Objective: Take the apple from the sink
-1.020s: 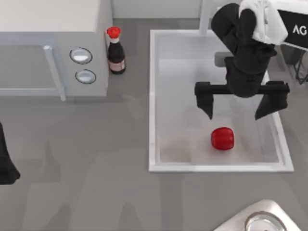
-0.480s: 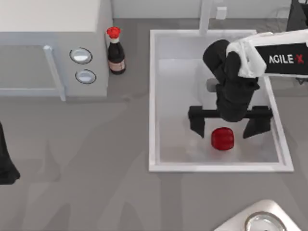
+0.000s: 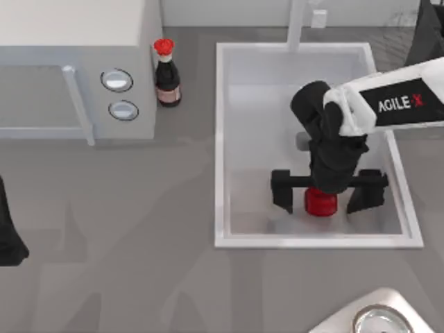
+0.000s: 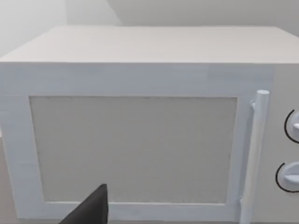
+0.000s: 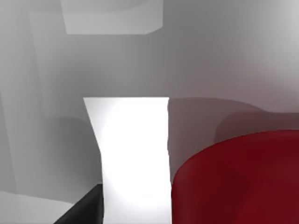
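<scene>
Right gripper [image 3: 326,198] straddles the apple [image 3: 320,204], hiding its top.

Soft even light, faint blurry shadows

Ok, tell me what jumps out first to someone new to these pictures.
The red apple on the white sink floor, near its front wall, with the right hand straddling it, fingers spread wide either side. After that, the grey microwave at the table's left, a dark bottle beside it.

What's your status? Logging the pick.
Right claw open, straddling the apple in the sink. Left claw parked at table's left edge. Nothing blocking.
</scene>
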